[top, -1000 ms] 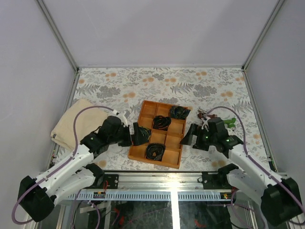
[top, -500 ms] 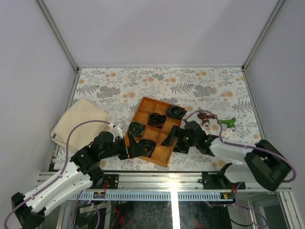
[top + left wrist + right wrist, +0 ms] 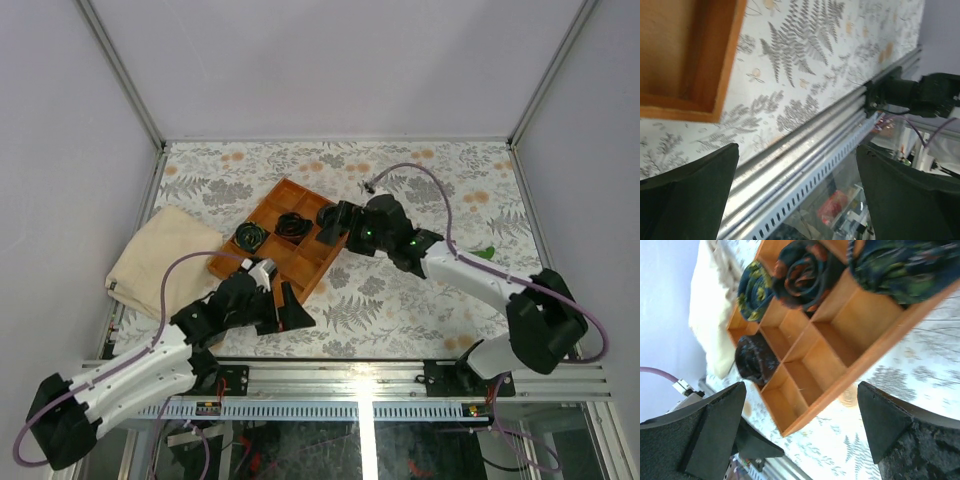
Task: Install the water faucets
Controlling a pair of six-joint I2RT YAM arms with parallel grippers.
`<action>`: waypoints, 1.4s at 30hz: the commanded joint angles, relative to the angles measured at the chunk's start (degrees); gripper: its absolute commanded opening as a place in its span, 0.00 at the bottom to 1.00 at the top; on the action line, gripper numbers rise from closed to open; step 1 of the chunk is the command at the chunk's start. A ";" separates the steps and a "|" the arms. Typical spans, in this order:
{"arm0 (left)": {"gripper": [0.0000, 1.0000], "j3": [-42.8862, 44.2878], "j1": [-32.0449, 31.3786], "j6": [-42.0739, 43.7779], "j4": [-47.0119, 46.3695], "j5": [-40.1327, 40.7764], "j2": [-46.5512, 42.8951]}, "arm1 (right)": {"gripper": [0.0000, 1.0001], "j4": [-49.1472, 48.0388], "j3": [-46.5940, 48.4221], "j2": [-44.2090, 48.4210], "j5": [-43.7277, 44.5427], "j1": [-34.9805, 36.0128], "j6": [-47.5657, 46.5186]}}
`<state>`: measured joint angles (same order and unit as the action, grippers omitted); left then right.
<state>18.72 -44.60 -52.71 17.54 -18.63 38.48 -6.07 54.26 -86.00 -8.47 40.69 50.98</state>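
Water faucets: only the green faucet (image 3: 487,252) shows, a sliver on the right side of the tabletop (image 3: 400,300), peeking out just behind the right arm's forearm. The red-brown one I can't make out in any view.

The right tool (image 3: 338,222) is well apart from the green faucet, reaching over to the right-hand edge of the orange tray (image 3: 303,265). Its fingers are spread wide with nothing between them (its wrist cam looks straight across the compartments). Four dark coiled bundles (image 3: 802,272) sit in the tray.

The left tool (image 3: 292,312) is over the tabletop just beside the tray's near corner, also wide open and holding nothing. Can't tell whether either tool actually touches the tray. A beige towel (image 3: 160,255) lies left of the tray.
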 commanded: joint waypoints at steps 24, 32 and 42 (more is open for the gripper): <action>1.00 18.53 0.00 12.61 -15.37 25.42 35.39 | 0.99 31.65 -11.12 34.62 34.22 -1.14 -4.59; 1.00 29.36 9.32 17.06 -19.08 22.65 50.18 | 0.99 39.39 -8.50 35.55 42.98 -4.71 -8.50; 1.00 40.50 18.81 18.92 -19.06 17.05 63.40 | 0.99 34.24 -9.22 28.78 20.84 -27.67 -17.94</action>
<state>55.05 -29.17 -35.90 3.31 0.32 98.61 31.00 43.29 -53.30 21.58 18.20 37.85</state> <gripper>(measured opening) 0.996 0.993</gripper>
